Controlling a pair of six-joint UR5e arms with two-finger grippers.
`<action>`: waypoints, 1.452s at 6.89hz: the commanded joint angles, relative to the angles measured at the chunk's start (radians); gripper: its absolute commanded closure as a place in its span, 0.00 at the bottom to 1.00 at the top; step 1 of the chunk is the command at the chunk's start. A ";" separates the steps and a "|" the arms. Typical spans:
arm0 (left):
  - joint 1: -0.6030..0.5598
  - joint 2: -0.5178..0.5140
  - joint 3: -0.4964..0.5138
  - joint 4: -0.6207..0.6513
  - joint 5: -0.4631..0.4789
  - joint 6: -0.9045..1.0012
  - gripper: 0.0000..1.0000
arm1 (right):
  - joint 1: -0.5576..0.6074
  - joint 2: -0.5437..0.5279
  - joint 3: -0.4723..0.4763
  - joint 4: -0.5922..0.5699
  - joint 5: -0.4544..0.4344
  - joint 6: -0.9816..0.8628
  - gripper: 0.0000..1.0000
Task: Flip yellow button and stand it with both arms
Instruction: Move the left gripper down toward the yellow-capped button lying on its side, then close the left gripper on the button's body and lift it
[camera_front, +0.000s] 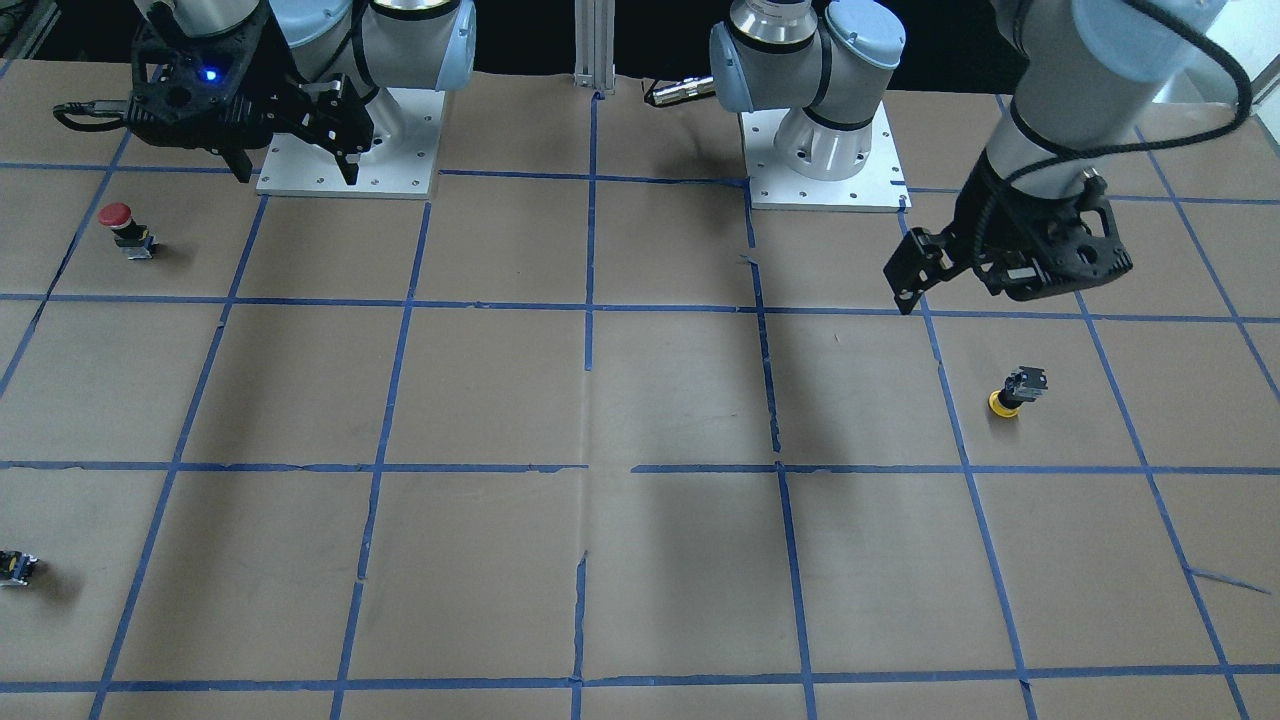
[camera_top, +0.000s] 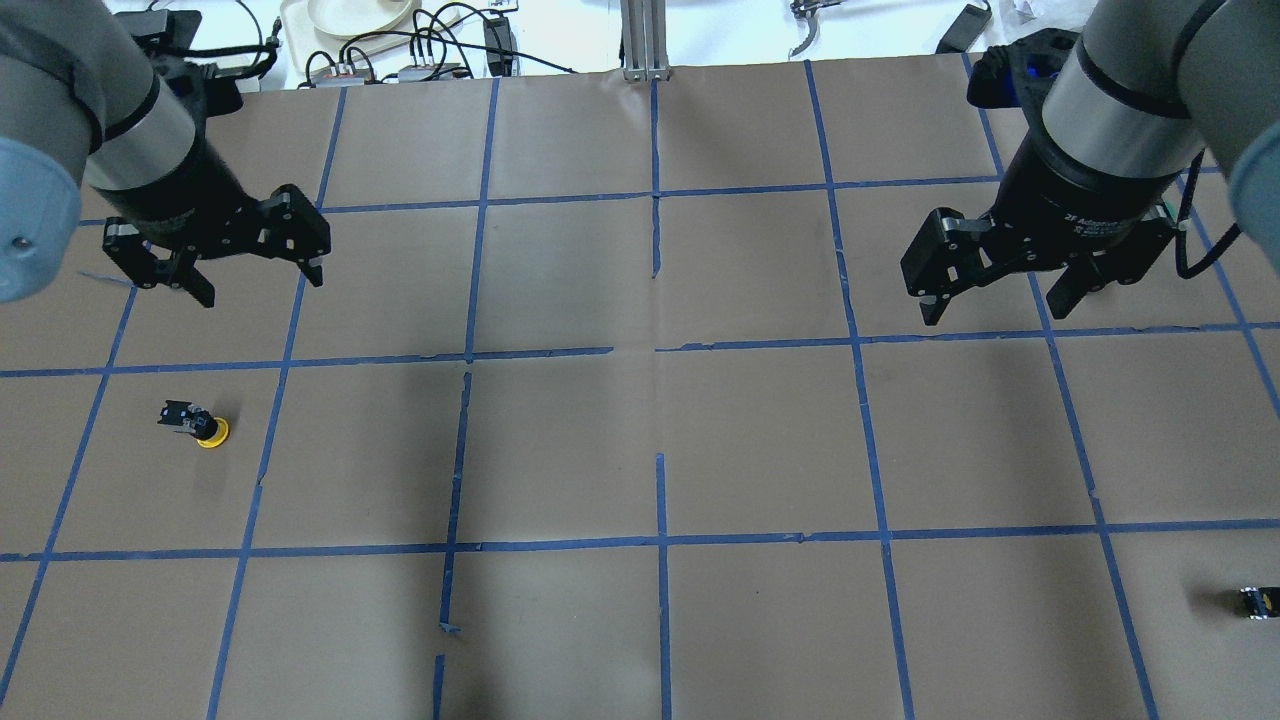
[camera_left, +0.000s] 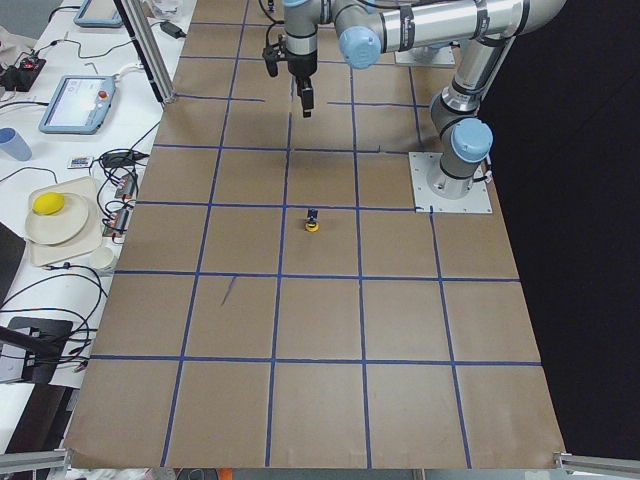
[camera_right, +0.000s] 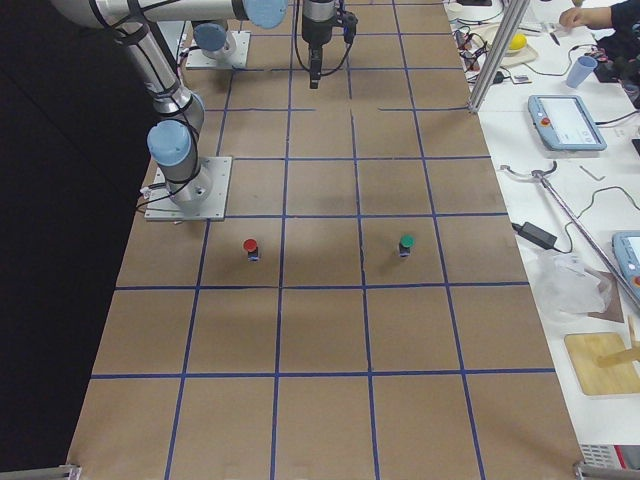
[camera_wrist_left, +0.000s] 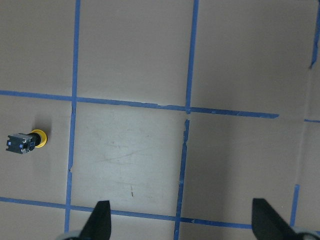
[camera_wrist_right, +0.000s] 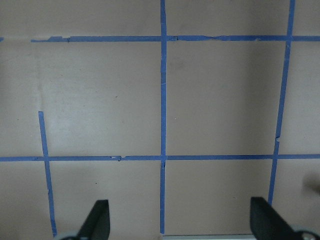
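The yellow button (camera_top: 195, 423) stands upside down on the brown paper, its yellow cap at the bottom and its grey-black block on top. It also shows in the front view (camera_front: 1015, 392), the exterior left view (camera_left: 313, 220) and the left wrist view (camera_wrist_left: 25, 141). My left gripper (camera_top: 255, 285) is open and empty. It hovers above the table, beyond the button and slightly inward of it. My right gripper (camera_top: 995, 312) is open and empty, hovering over the other half of the table. Both wrist views show the fingers (camera_wrist_left: 100, 220) (camera_wrist_right: 100, 220) spread wide over the paper.
A red-capped button (camera_front: 125, 228) stands near my right arm's base plate (camera_front: 350, 150). A small black-grey block (camera_top: 1255, 600) sits by the left edge of the front view and shows a green top in the exterior right view (camera_right: 405, 243). Blue tape lines grid the paper.
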 joint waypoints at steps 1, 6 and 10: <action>0.157 -0.066 -0.156 0.218 -0.005 0.186 0.00 | 0.002 -0.005 0.001 0.005 0.000 0.000 0.00; 0.358 -0.120 -0.269 0.392 -0.011 0.684 0.00 | 0.000 0.003 -0.001 -0.007 0.001 0.000 0.00; 0.382 -0.180 -0.275 0.420 -0.021 0.684 0.00 | 0.000 0.006 -0.001 -0.001 0.001 -0.011 0.00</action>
